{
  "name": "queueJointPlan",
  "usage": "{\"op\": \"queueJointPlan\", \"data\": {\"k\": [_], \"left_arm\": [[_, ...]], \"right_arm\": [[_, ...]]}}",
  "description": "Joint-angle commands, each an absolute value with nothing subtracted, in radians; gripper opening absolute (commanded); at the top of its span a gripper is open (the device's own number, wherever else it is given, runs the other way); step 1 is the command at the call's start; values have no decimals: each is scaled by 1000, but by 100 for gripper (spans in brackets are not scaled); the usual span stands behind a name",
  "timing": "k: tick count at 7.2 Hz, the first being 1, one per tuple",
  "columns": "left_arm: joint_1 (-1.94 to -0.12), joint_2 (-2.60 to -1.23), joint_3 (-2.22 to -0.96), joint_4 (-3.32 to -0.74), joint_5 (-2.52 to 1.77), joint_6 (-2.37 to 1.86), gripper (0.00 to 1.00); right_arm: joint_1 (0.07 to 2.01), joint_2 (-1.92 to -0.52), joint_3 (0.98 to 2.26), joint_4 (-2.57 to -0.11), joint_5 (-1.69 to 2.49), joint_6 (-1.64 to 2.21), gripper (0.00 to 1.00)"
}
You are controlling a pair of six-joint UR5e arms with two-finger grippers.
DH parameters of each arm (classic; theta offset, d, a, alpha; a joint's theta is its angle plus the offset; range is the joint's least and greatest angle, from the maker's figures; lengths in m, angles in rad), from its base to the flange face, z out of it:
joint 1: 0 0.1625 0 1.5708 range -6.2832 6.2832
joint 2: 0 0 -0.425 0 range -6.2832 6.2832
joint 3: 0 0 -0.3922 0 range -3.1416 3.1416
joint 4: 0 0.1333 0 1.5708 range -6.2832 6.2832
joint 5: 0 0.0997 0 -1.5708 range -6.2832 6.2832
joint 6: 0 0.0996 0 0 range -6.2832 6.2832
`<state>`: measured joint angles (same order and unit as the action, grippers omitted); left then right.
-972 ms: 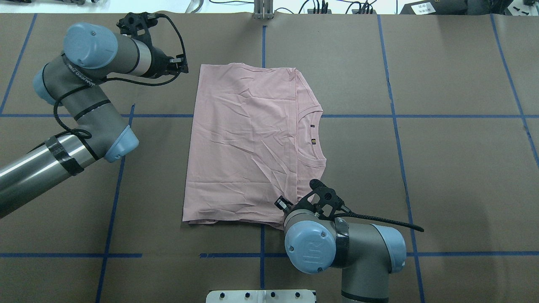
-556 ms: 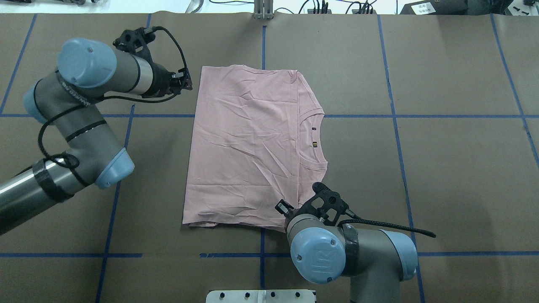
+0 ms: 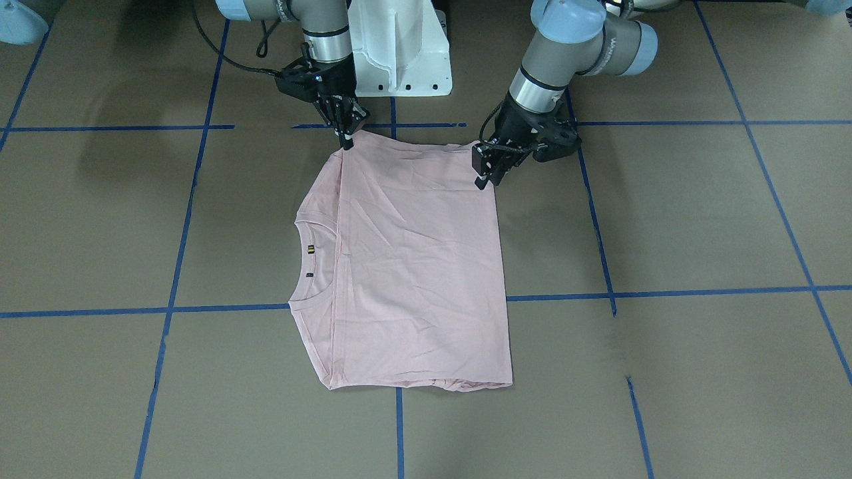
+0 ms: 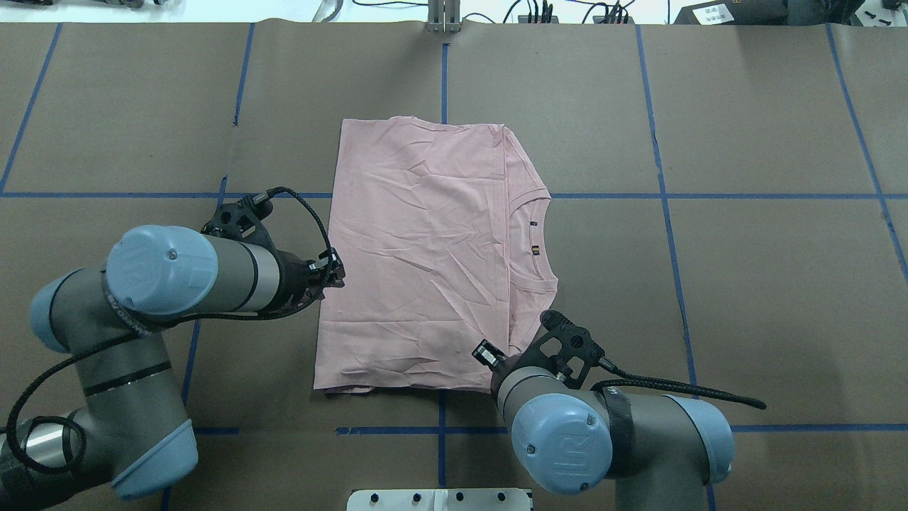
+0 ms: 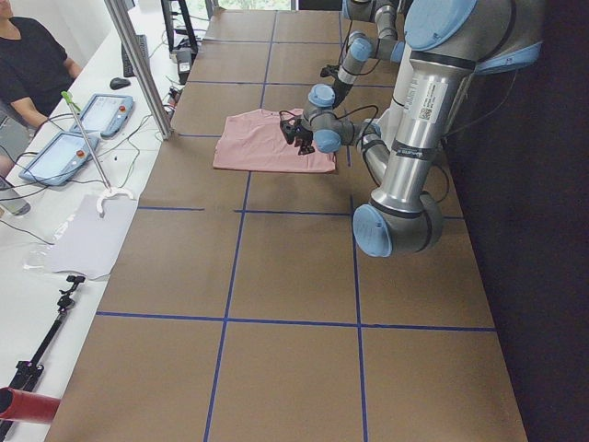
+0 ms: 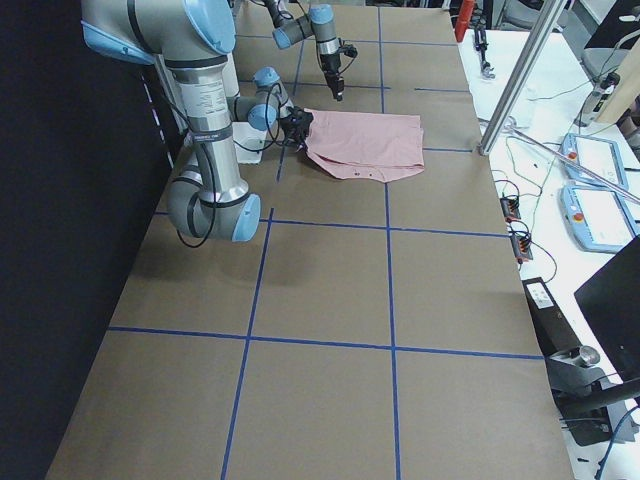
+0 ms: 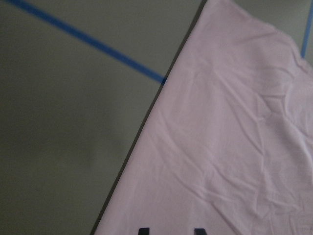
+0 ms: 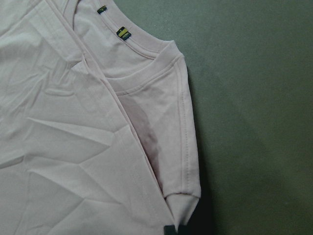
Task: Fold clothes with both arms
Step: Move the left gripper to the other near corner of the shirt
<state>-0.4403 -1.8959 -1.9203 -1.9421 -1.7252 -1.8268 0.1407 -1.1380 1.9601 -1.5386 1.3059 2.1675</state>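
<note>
Brown paper covers the table [image 4: 745,284], marked into big squares by blue tape lines [image 4: 667,195].

Both arms reach over its near half. The left arm [image 4: 163,270] comes in from the robot's left, elbow bent, wrist turned toward the cloth. The right arm [image 4: 560,433] stands close in front of the base, its wrist bent down over the near edge of the garment.

Between them lies the pale pink T-shirt [image 4: 418,248], flat on the middle of the table and folded into a rough rectangle. Its plain side faces up, creased all over. One side is folded in over the body, and the neckline [image 4: 533,213] opens toward the robot's right. A tape line crosses under it, and its near edge lies just short of the next line.

The left gripper [image 3: 482,181] sits at the shirt's left edge, near the corner closest to the robot. The wrist view shows its two black fingertips [image 7: 142,230] apart, so the jaws are open over the cloth just inside that edge; whether they touch it I cannot tell.

The right gripper [image 3: 345,138] points down at the near right corner, by the sleeve hem [image 8: 188,147]. Its jaws are drawn together on the cloth there.

Smallest is a yellow-and-dark label [image 4: 535,250] inside the neck.
</note>
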Motion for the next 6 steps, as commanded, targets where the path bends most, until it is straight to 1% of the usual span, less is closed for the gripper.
{"op": "queueJointPlan", "data": {"k": [1, 2, 6], "left_arm": [[-301, -1832, -1937, -1893, -1627, -1891, 47], [-278, -1830, -1928, -1891, -1625, -1904, 49], [-255, -1836, -1931, -1841, -1624, -1911, 48]], "right_arm": [[141, -1141, 1964, -1539, 1307, 2158, 0], [143, -1143, 1965, -1539, 1307, 2158, 0], [143, -1141, 1965, -1539, 1307, 2158, 0]]}}
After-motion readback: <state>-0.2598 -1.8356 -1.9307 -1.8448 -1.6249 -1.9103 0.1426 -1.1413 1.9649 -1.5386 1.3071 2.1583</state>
